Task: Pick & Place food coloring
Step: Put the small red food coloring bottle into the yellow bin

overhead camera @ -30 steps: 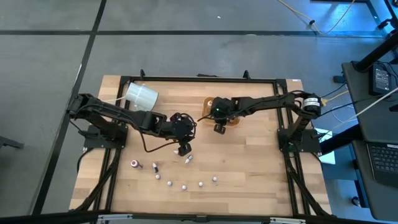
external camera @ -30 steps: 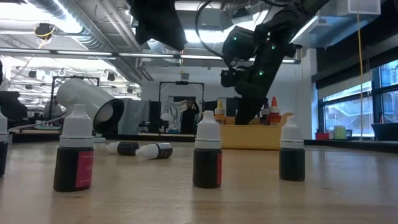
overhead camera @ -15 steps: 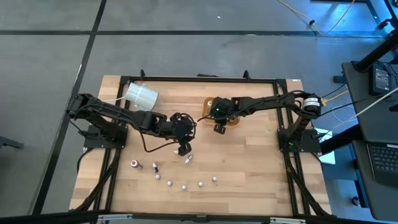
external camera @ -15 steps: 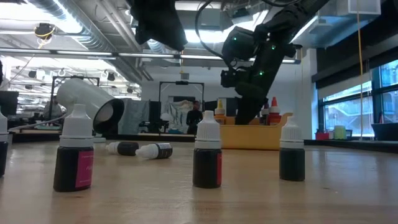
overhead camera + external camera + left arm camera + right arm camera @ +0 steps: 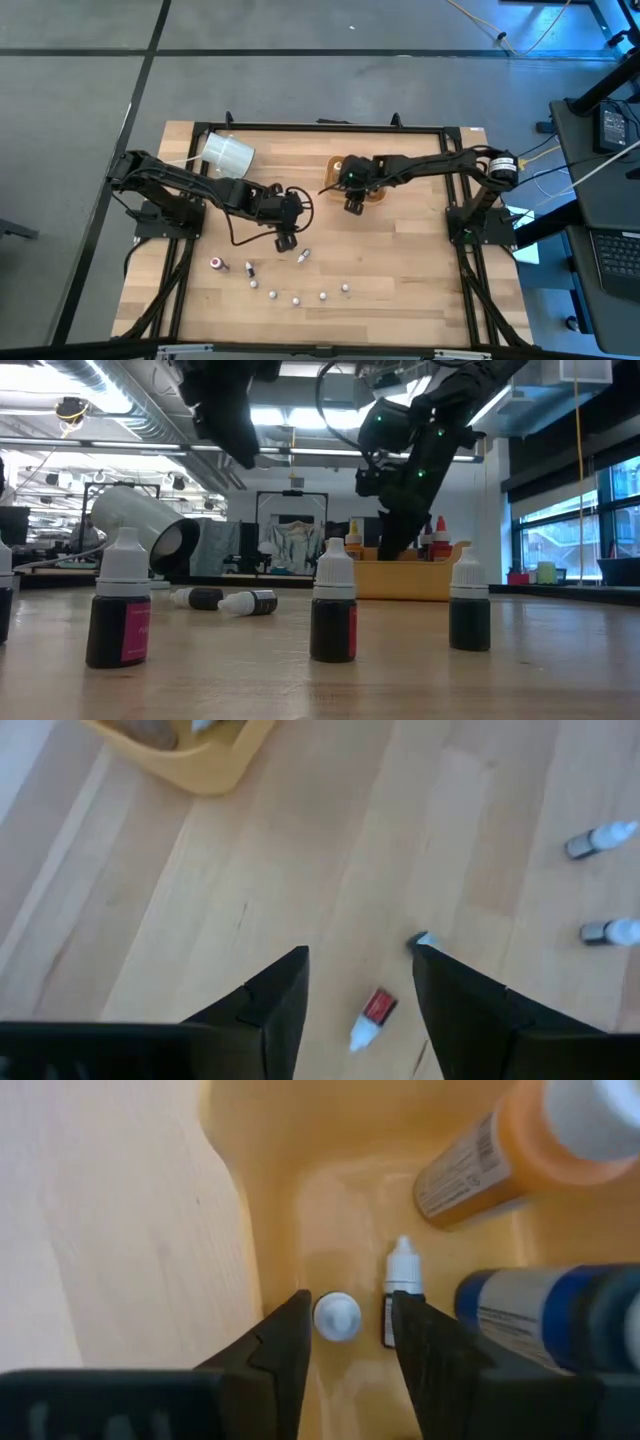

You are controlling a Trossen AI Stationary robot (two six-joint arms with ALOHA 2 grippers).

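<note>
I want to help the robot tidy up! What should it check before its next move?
1. Left claw open: ok.
2. Bottle lying on the table shows between its fingers: ok.
3. Left claw low enough to grab it: cannot tell.
4. Right claw open over the yellow tray: ok.
5. White-capped bottle standing inside the tray: ok.
6. Right claw holding nothing: ok.

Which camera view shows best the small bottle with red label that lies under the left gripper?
The left wrist view: the lying bottle shows between the open left gripper. The high view gives only a speck; elsewhere I cannot identify it.
</note>
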